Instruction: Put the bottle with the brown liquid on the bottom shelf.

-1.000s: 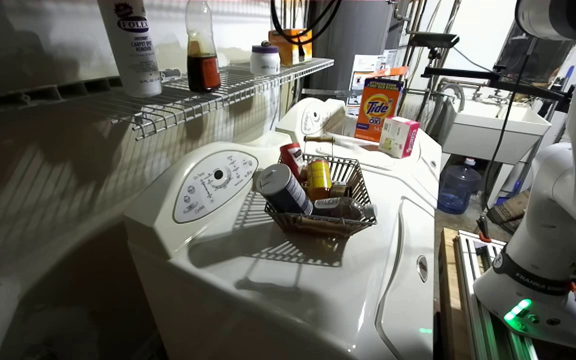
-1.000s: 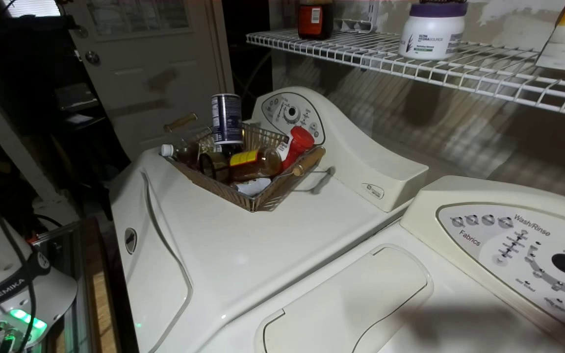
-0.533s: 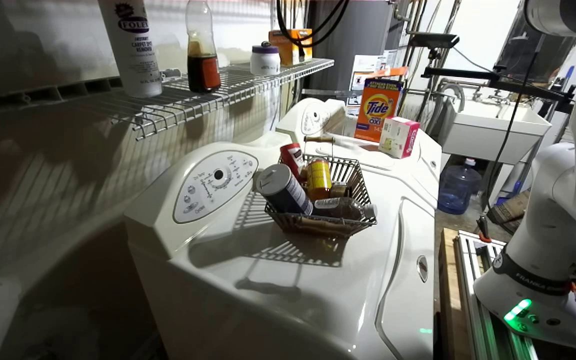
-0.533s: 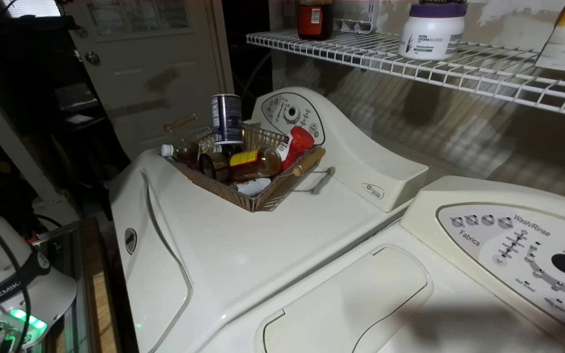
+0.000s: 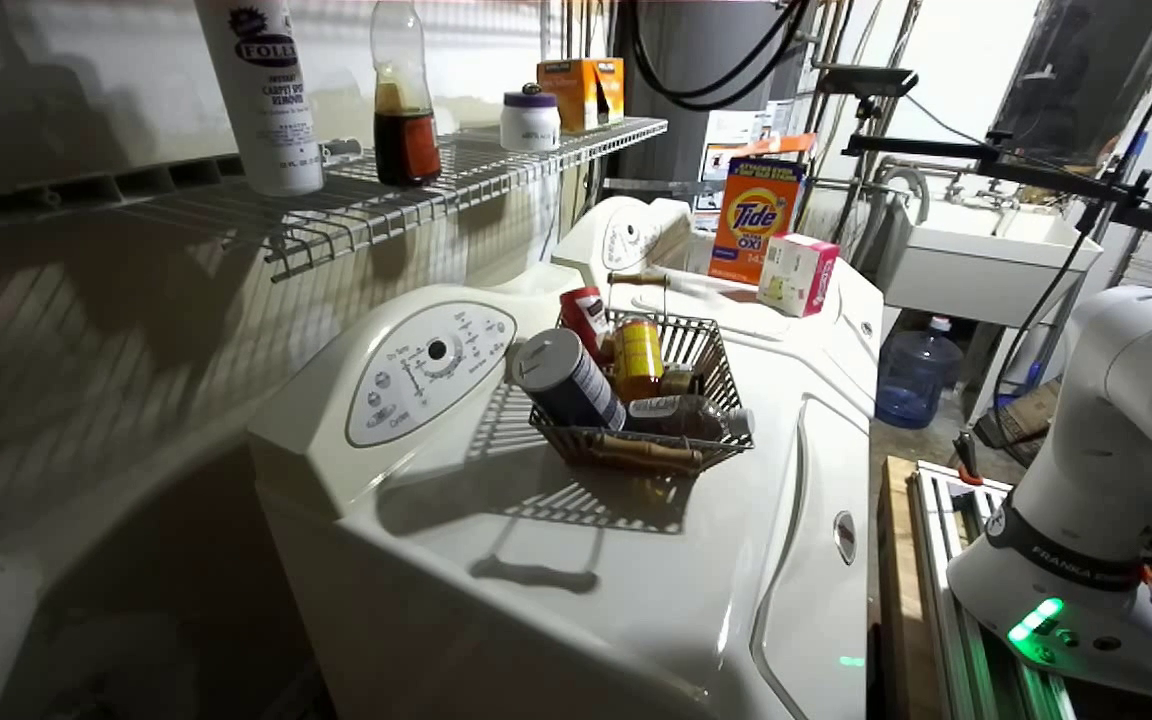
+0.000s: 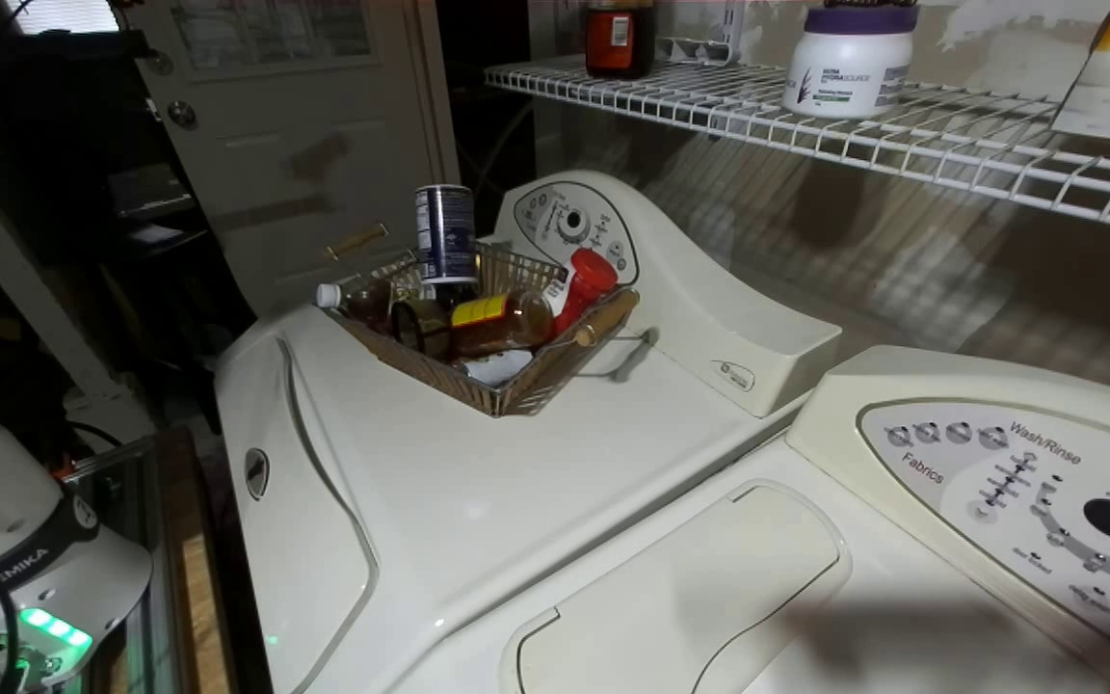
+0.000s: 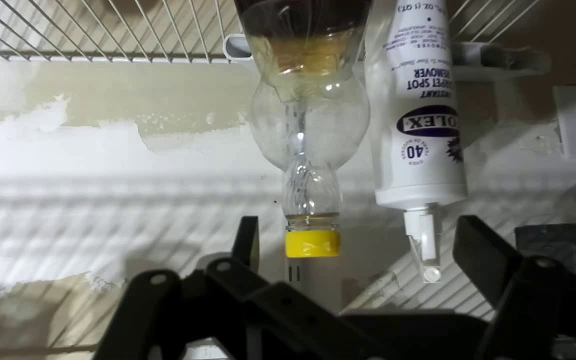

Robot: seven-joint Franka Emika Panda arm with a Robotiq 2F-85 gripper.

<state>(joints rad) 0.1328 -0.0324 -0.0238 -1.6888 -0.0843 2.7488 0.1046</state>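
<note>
Claw [image 7: 356,240] spread wide, its two black fingers [image 7: 246,241] well apart; between them, in the wrist view, show the yellow cap [image 7: 313,244] of the brown-liquid bottle [image 7: 312,110] and the nozzle [image 7: 424,240] of the Folex carpet spot remover [image 7: 420,135]. The brown-liquid bottle stands upright on the white wire shelf [image 5: 476,178], between the Folex carpet spot remover and a purple-lidded jar [image 5: 530,125], with an orange box [image 5: 572,95] beyond. Lower down, a wooden-handled basket [image 6: 439,374] holds a tilted dark blue canister [image 5: 568,378].

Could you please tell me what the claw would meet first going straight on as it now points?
Probably the bottle with the brown liquid: in the wrist view its yellow cap shows between the fingers of the open claw. The white bottle's nozzle shows there too, and depth is unclear.
</note>
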